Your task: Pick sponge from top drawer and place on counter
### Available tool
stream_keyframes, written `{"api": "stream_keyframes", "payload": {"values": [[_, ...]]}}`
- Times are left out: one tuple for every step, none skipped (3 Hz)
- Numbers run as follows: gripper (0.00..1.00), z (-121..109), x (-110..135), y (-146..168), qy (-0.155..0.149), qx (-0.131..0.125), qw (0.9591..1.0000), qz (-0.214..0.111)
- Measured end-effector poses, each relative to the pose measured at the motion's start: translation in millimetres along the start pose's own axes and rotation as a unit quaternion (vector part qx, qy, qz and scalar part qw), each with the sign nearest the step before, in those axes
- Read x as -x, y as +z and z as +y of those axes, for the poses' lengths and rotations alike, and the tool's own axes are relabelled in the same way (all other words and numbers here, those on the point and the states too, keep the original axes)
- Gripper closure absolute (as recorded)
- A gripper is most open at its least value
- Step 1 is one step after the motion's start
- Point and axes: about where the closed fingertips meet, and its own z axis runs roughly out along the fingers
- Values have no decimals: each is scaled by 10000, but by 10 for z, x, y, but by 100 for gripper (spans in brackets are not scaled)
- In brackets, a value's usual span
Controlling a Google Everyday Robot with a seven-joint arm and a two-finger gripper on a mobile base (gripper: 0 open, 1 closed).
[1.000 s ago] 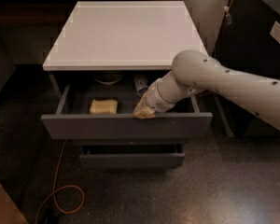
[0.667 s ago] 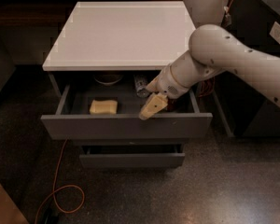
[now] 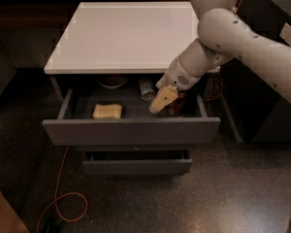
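The pincer (image 3: 158,105) hangs over the right part of the open top drawer (image 3: 131,131), a tan wedge pointing down and to the left, its tip low inside the drawer's mouth. From this view I cannot tell whether it is wide or narrow. Just behind it, partly hidden, stands a dark reddish object (image 3: 177,106) whose kind I cannot make out, and a little further back and to the left lies a small clear item (image 3: 146,88). The white arm (image 3: 242,47) rises from the pincer up and to the right, passing over the right front corner of the desk (image 3: 121,33) and out of the picture. The sponge (image 3: 107,111), pale yellow, lies flat on the grey bottom of the top drawer in its left half, near the front wall and well apart from the pincer. At the back of the drawer, under the desk's front edge, a round bowl (image 3: 112,82) shows in shadow. The desk is a glossy white slab capping the grey cabinet. Below the top drawer a lower drawer (image 3: 137,166) stands pulled out slightly. An orange cable (image 3: 63,198) runs in a loop over the dark speckled floor (image 3: 233,193) at lower left, and a dark cabinet (image 3: 266,106) stands to the right.
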Motion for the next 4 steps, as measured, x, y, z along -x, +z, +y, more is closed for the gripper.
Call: {"api": "stream_keyframes", "payload": {"values": [[62, -101, 47, 217, 12, 22, 9999, 141], [86, -172, 61, 455, -20, -149, 9994, 326], [100, -229, 30, 749, -6, -227, 9985, 506], [100, -278, -4, 997, 12, -284, 9975, 649]]}}
